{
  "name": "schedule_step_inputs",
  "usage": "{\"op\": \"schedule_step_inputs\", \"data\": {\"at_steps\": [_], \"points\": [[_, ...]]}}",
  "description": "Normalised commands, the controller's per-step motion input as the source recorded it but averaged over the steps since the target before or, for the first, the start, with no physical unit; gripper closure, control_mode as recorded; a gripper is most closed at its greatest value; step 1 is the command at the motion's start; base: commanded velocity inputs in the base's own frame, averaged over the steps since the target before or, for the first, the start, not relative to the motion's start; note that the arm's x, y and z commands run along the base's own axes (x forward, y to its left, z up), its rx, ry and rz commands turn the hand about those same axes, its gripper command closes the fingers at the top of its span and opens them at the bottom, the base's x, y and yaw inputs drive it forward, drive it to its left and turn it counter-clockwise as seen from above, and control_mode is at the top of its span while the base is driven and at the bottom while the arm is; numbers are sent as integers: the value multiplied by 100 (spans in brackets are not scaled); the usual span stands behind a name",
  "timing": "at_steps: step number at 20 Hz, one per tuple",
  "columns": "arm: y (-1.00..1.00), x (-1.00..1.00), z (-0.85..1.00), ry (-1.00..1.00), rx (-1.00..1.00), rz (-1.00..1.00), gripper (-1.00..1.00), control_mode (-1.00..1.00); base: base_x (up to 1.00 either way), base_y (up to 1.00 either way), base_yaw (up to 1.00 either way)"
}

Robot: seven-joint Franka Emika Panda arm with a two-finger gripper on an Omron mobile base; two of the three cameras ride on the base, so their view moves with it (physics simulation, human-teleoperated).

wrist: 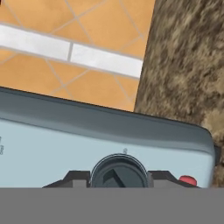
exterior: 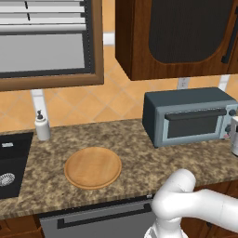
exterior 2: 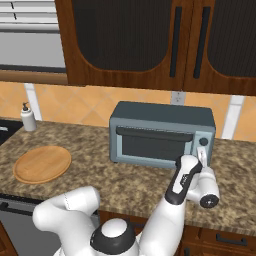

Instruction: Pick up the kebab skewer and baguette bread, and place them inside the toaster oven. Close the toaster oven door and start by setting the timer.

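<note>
The slate grey-blue toaster oven (exterior: pixel 186 100) (exterior 2: pixel 160 112) stands on the counter by the wall. The toaster oven door (exterior: pixel 193 125) (exterior 2: pixel 155 145) is up and closed, and nothing shows through its dark glass. My gripper (exterior 2: pixel 202 152) (wrist: pixel 119 178) is pressed to the control panel at the oven's right end. In the hand view a dark fingertip (wrist: pixel 75 178) sits on each side of a round dark timer knob (wrist: pixel 119 170), touching it. The kebab skewer and the baguette bread are hidden. The round wooden plate (exterior: pixel 93 167) (exterior 2: pixel 42 163) is bare.
A white soap bottle (exterior: pixel 42 126) (exterior 2: pixel 28 118) stands at the back left beside a dark sink (exterior: pixel 11 158). A small red button (wrist: pixel 188 179) lies next to the knob. Dark wood cabinets (exterior 2: pixel 150 40) hang above the oven. Bare granite counter (exterior: pixel 139 158) lies in front of it.
</note>
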Motion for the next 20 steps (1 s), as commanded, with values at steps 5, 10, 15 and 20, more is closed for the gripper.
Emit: {"op": "schedule_step_inputs", "data": {"at_steps": [5, 10, 15, 20], "points": [[11, 12, 17, 6, 9, -1, 100, -100, 0, 0, 0], [3, 16, 17, 6, 9, -8, 100, -100, 0, 0, 0], [9, 18, 15, 2, 13, -11, 100, -100, 0, 0, 0], [0, 12, 24, 2, 20, -9, 100, -100, 0, 0, 0]]}}
